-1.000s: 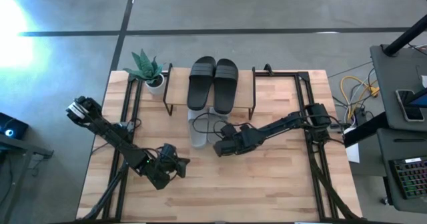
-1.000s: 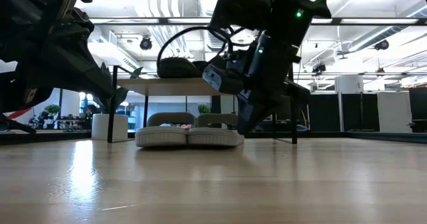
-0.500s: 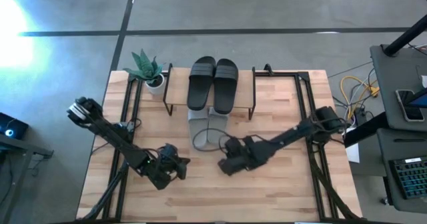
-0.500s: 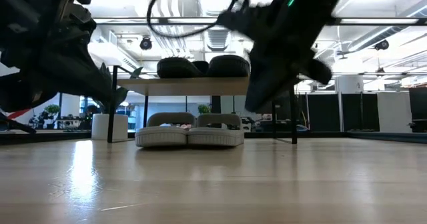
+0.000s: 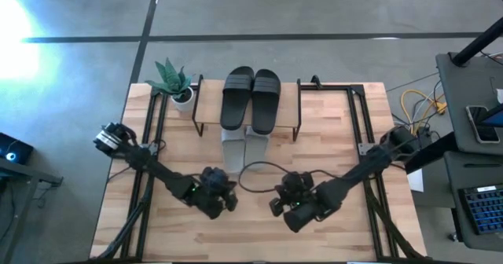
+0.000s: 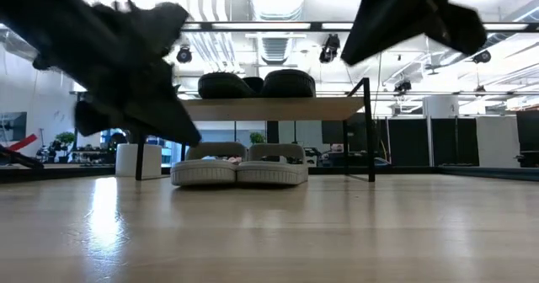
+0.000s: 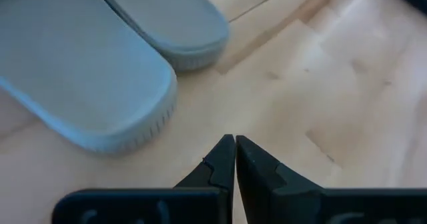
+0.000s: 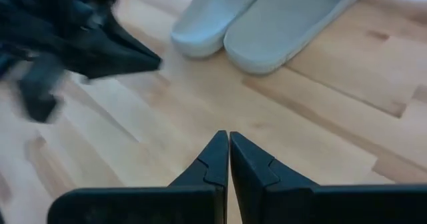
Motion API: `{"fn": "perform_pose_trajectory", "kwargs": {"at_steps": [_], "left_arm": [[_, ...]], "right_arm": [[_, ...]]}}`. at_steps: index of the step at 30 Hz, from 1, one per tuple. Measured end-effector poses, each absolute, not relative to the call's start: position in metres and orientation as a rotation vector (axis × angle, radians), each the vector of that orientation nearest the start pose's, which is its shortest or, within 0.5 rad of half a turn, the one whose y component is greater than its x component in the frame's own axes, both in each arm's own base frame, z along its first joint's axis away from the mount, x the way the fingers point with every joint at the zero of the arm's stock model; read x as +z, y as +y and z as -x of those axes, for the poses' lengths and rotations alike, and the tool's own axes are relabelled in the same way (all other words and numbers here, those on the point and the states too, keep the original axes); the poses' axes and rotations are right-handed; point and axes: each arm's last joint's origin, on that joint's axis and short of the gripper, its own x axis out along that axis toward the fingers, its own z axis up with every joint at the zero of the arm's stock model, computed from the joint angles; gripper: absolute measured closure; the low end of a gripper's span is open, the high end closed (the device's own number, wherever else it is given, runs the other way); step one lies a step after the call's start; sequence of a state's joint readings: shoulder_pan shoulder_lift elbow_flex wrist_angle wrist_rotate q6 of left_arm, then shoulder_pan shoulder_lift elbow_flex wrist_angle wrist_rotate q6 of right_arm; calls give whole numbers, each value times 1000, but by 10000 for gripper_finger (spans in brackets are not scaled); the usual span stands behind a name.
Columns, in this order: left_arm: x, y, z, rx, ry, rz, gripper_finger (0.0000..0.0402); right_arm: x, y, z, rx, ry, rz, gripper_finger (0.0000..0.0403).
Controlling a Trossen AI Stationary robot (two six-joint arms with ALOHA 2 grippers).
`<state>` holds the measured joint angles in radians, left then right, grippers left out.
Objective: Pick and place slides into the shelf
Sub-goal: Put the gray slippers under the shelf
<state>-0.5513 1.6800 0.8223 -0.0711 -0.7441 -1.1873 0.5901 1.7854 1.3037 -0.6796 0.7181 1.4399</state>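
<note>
Tabletop: grey slides (image 5: pixel 243 144) beyond right claw (image 5: pixel 277 207)

The right pincer (image 5: pixel 277 203) has drawn back from the grey slides (image 5: pixel 243 148) toward the bench's front edge; the left pincer (image 5: pixel 230 200) has shifted toward the bench's middle.

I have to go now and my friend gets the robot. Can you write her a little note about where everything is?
Left gripper: shut, empty, above the table near the heels of the grey slides.
Right gripper: shut, empty, over the front middle of the table, also facing the grey pair.
Black slides: side by side on top of the shelf.
Grey slides: side by side on the tabletop under the shelf, heels sticking out in front.
Done: all four slides are at the shelf.
Left: probably nothing, maybe nudge the grey pair further in.
</note>
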Motion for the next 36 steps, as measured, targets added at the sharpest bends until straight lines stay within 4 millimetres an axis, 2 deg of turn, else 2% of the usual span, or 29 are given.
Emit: {"fn": "perform_pose_trajectory", "kwargs": {"at_steps": [4, 10, 17, 32, 36], "left_arm": [[140, -125, -279, 590, 599, 562, 402], [137, -111, -282, 587, 643, 496, 402], [135, -94, -287, 619, 662, 456, 402], [132, -39, -295, 773, 680, 346, 402], [133, -33, -296, 831, 645, 324, 402]], "right_arm": [[234, 186, -294, -703, 540, -644, 394], [251, 186, -280, -706, 463, -629, 394], [253, 183, -277, -719, 472, -610, 394], [251, 183, -277, -732, 477, -611, 394], [251, 183, -277, -732, 477, -611, 394]]}}
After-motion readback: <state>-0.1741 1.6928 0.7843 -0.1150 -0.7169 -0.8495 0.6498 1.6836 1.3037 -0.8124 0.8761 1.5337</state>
